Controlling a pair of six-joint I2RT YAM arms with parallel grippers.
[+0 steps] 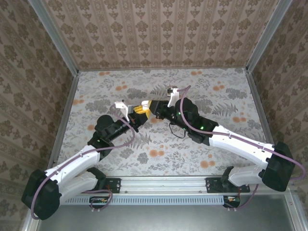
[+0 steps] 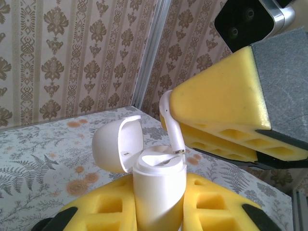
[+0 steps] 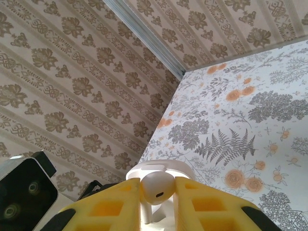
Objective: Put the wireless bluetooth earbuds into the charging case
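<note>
Your left tool [image 2: 159,211] is closed narrow on the charging case [image 2: 159,185], gripping its lower body and holding it upright above the table [image 1: 216,96]. The hinged lid [image 2: 115,147] is flipped open to one side. Case and bud both read white here. Your right tool [image 3: 156,204] is pinched on one earbud [image 3: 156,187], with the foam pads [image 3: 110,207] on either side of the bulb. In the left wrist view the stem hangs down with its tip just above the case's open mouth, near the rim, not yet seated. Whether the other bud sits inside: cannot tell. Handling judgement: the bud is light, hard, glossy and rounded, so it is likely to rotate or squirt out of soft foam. A hold on the bulb leaves the stem free, which the socket needs. The case is a smooth, rigid, light shell, apt to twist in the grip if pressed off-axis. Hold it low, clear of lid and hinge. Line the stem up with the socket before you lower.
</note>
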